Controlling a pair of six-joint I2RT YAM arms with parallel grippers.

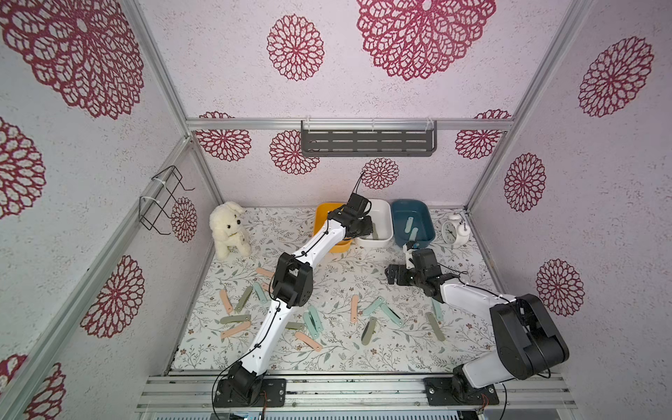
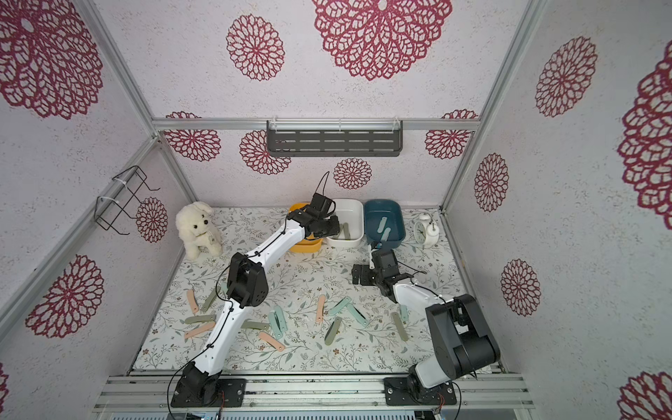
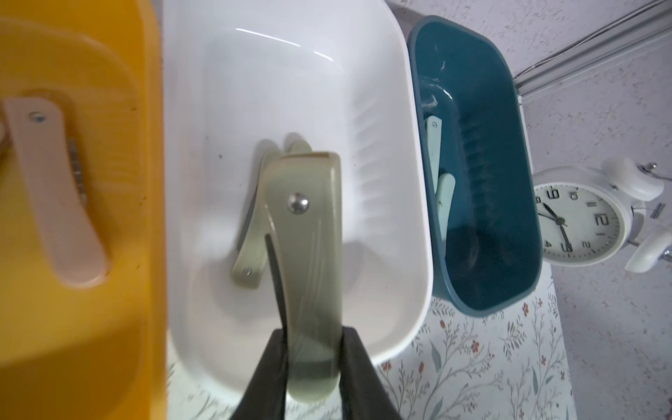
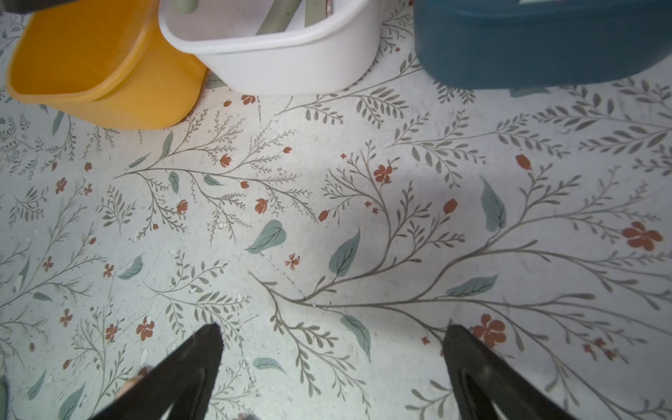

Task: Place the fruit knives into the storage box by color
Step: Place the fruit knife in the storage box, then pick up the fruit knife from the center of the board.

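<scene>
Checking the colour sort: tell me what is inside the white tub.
The white tub holds olive knives, apparently two, overlapping. The held olive knife in the left end effector hangs above, covering part of them and the floor, so the count is unsure.

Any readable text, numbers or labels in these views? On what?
"9", "10", "11", "12", "2", "3", "4": dial numerals on the white alarm clock, left wrist view; the other numerals are blurred or cut off.
Same clock in both top views: numerals too small to read.
Olive fruit knife in the left gripper: no print, just a metal rivet.
Nothing else legible.
</scene>
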